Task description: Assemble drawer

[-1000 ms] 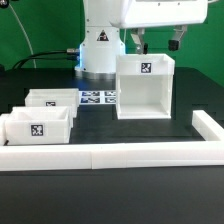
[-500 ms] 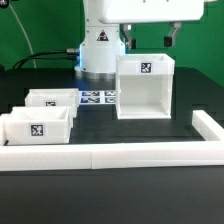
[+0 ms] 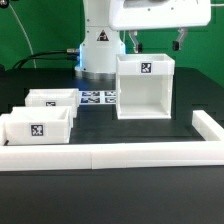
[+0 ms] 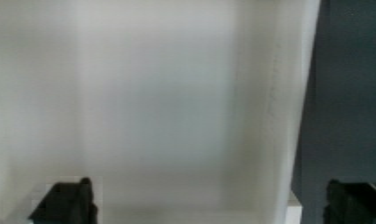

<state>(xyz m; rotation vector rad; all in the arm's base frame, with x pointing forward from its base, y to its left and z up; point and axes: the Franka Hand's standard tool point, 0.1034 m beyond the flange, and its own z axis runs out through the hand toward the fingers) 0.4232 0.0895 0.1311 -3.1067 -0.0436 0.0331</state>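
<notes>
In the frame's upper right your gripper (image 3: 158, 45) now stands spread as wide as before over the cabinet box (image 3: 146, 90), so you likely hold nothing.

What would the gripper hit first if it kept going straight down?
Probably the top of the tall white drawer case, which sits directly beneath the open gripper; depth is hard to judge from here.

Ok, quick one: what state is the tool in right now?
The tool is open, fingers spread wide above the white drawer box, holding nothing.
</notes>
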